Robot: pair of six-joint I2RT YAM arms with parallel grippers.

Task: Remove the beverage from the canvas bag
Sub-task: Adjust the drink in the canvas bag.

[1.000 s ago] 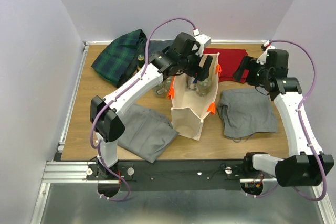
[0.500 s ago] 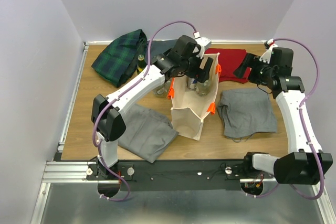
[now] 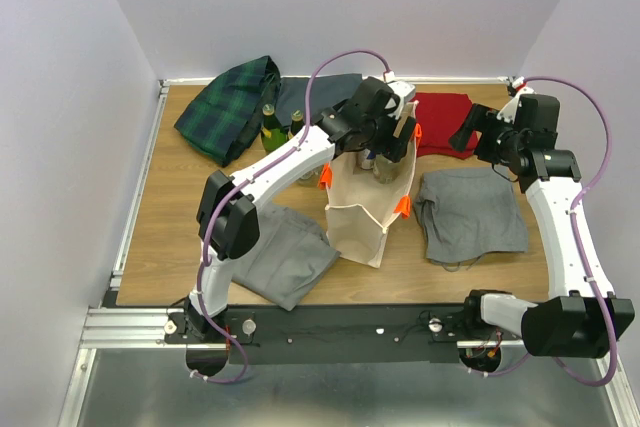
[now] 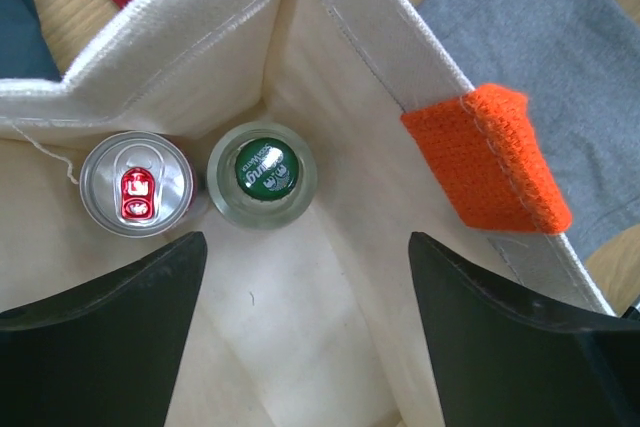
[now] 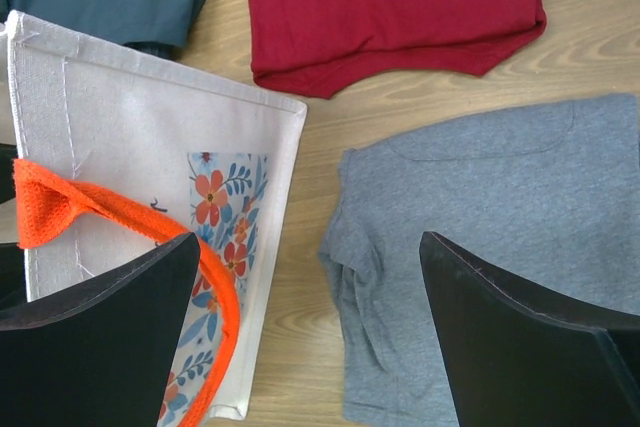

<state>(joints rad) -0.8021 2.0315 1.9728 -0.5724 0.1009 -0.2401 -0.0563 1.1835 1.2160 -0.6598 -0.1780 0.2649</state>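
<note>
"Where's the left tool (image 4: 307, 247)?"

"Over the mouth of the canvas bag (image 4: 330, 57); fingers spread wide, nothing between them; a green-capped bottle (image 4: 262, 173) and a can (image 4: 137, 185) stand upright side by side just ahead, in the bag's far corner."

"Which lines up better?"

"The bottle, I'd say; its axis is vertical, so straight down. The right tool (image 5: 307, 247) hangs wide outside the bag, over the table (image 5: 300, 117); the left arm is nearer."

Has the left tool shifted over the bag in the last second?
Yes. In the top view the left tool has slid right above the canvas bag, toward the red cloth.
</note>
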